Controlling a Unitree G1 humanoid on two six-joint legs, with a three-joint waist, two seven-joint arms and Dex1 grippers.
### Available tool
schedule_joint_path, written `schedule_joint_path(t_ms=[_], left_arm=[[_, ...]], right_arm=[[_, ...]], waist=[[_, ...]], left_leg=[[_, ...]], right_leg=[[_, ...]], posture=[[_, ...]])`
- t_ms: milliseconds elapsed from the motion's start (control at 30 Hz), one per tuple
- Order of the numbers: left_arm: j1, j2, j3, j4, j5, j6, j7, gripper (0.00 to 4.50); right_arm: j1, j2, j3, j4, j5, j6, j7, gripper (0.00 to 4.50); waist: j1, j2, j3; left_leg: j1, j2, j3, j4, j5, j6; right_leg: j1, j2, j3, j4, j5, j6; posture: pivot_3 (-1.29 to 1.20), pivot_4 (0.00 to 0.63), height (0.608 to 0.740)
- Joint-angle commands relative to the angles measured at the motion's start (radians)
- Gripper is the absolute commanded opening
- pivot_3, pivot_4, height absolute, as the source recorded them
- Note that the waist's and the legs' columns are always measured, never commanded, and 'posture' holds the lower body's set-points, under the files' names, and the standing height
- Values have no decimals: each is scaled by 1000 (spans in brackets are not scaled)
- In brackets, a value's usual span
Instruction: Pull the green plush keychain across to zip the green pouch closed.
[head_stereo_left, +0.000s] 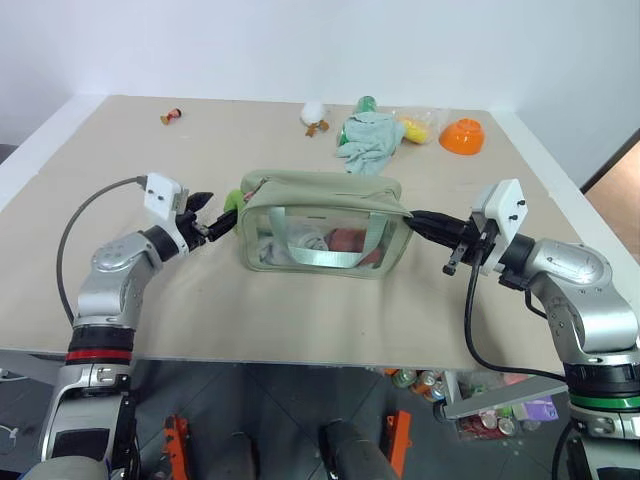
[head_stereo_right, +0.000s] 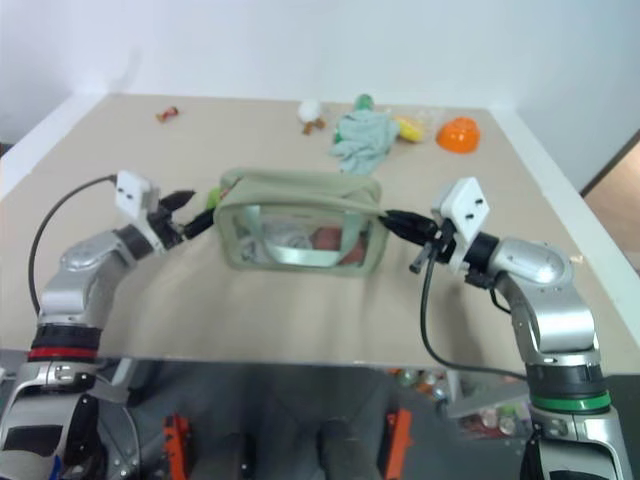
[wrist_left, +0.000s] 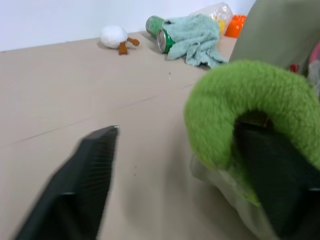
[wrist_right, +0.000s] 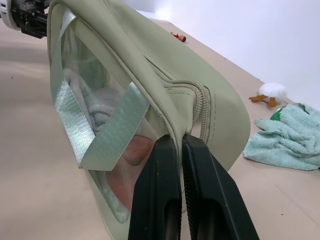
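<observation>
The green pouch (head_stereo_left: 322, 224) sits mid-table, and its long axis, the top zipper line, runs straight across you from nine o'clock to three o'clock. That axis is what your coming pull has to follow.

Your right gripper (wrist_right: 181, 150) is at the three o'clock end, its two black fingers pressed together and pinching the fabric tab right where the zipper track ends. Judge that as your anchor: it holds the pouch against the pull.

Your left gripper (head_stereo_left: 204, 222) is at the nine o'clock end, so your left arm is the nearer one to the pull. Its jaws stand apart, with one finger (wrist_left: 82, 185) out over bare table and the other tucked under the plush. They are not yet clamped on anything, as far as you can tell.

The green plush keychain (wrist_left: 250, 105) hangs at that same nine o'clock corner of the pouch, arching over the inner finger in the left wrist view. It lies just off the gripper's centre line, toward the pouch.

Once you close on it, the pull likely runs toward three o'clock, along the zipper, toward your right gripper.
</observation>
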Motion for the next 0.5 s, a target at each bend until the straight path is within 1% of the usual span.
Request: schedule_joint_path(t_ms=[33,133,167,200,233,500], left_arm=[[-36,3,3,4,18,-41,0,2274],[-46,1,3,19,25,-59,-2,1305],[-50,0,3,24,27,-62,-4,1229],[-53,0,1,27,30,-65,-5,556],[-55,0,1,31,32,-67,-4,445],[-76,14,19,12,34,-108,-2,445]], right_arm=[[6,-18,-19,-24,-3,-6,0,0],[3,-19,-18,-22,-4,-5,0,0],[2,-19,-19,-21,-4,-5,0,0],[2,-20,-19,-19,-4,-5,1,0],[2,-21,-18,-18,-5,-7,1,0],[0,-19,-13,-21,-7,-7,0,0]], waist=[[0,0,0],[0,0,0],[0,0,0],[0,0,0],[0,0,0],[0,0,0]], left_leg=[[0,0,0,0,0,0],[0,0,0,0,0,0],[0,0,0,0,0,0],[0,0,0,0,0,0],[0,0,0,0,0,0],[0,0,0,0,0,0]], right_leg=[[0,0,0,0,0,0],[0,0,0,0,0,0],[0,0,0,0,0,0],[0,0,0,0,0,0],[0,0,0,0,0,0],[0,0,0,0,0,0]], posture=[[0,150,740],[0,150,740],[0,150,740],[0,150,740],[0,150,740],[0,150,740]])
